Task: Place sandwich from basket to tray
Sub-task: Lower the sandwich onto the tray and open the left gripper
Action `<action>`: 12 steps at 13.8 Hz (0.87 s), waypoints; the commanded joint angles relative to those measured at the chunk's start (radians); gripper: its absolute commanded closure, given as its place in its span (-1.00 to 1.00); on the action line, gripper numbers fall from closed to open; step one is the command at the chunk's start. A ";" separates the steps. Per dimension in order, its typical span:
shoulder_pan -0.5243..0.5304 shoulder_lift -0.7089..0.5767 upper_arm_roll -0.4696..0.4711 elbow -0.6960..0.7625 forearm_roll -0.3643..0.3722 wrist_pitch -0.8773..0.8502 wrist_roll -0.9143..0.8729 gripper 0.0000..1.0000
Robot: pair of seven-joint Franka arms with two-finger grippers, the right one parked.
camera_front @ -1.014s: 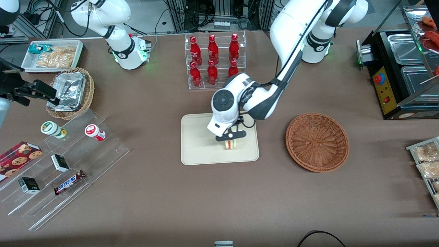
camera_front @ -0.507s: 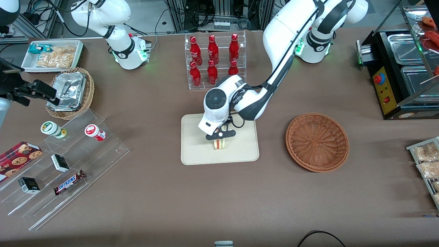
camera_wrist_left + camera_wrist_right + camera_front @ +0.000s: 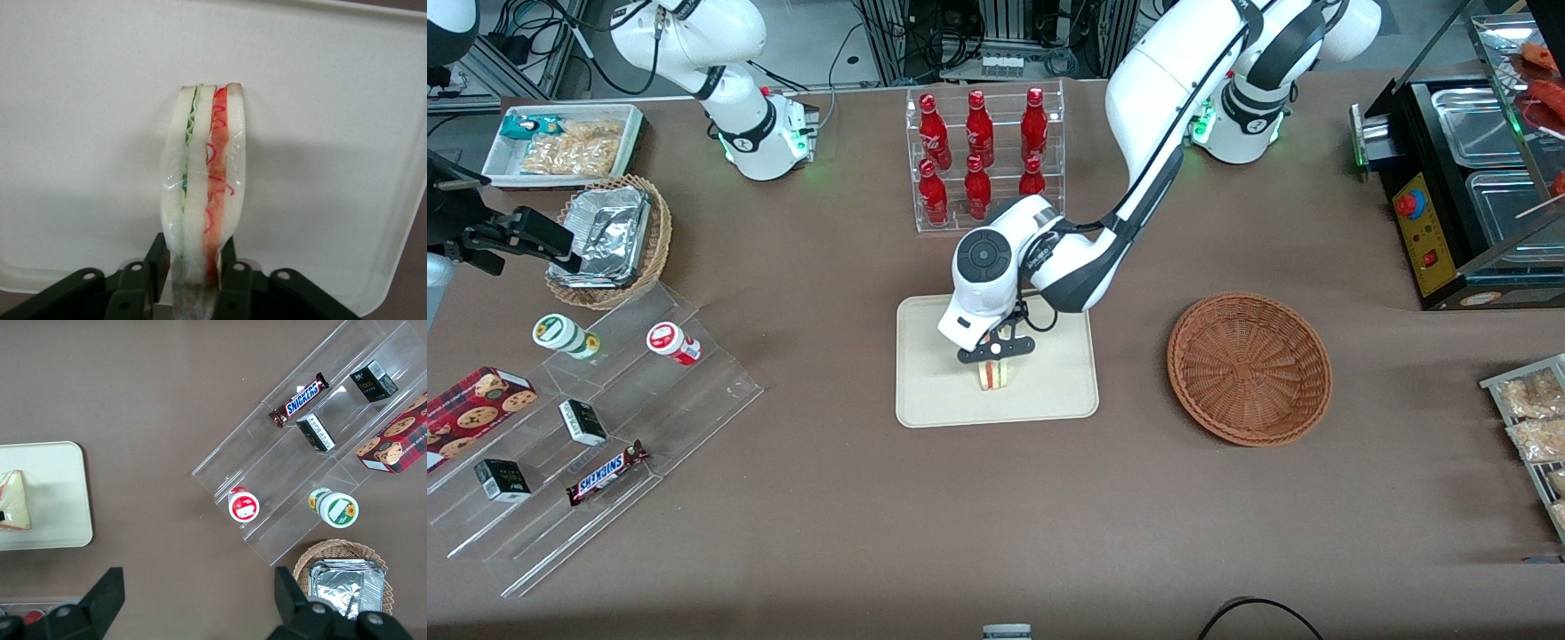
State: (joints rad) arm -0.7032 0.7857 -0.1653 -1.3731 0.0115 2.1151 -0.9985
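Note:
The sandwich (image 3: 995, 375) (image 3: 203, 180) (image 3: 15, 501) is a white-bread wedge with green and red filling, standing on its edge over the middle of the cream tray (image 3: 929, 391) (image 3: 80, 133) (image 3: 60, 493). My left gripper (image 3: 996, 354) (image 3: 193, 263) comes down from above and is shut on the sandwich, one black finger pressing each bread face. The round reddish-brown basket (image 3: 1249, 367) lies beside the tray toward the working arm's end, with nothing in it.
A clear rack of red bottles (image 3: 983, 156) stands farther from the front camera than the tray. A clear stepped stand (image 3: 596, 427) with snacks and a tan wicker basket of foil containers (image 3: 609, 240) lie toward the parked arm's end. A black food warmer (image 3: 1467, 187) sits at the working arm's end.
The gripper has carried the sandwich across the tray toward the parked arm's end, from just on the basket side of the tray's middle to the middle. The grip stays shut.

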 commanded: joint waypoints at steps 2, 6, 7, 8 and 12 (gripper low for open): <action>0.001 -0.037 0.013 0.017 0.016 -0.012 -0.011 -1.00; 0.005 -0.101 0.043 0.011 0.037 -0.130 -0.005 -1.00; 0.008 -0.115 0.044 0.011 0.068 -0.162 0.001 -1.00; 0.025 -0.141 0.052 0.005 0.091 -0.199 0.048 -1.00; 0.094 -0.190 0.059 -0.004 0.048 -0.342 0.026 -1.00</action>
State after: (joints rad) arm -0.6316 0.6314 -0.1098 -1.3521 0.0720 1.8226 -0.9728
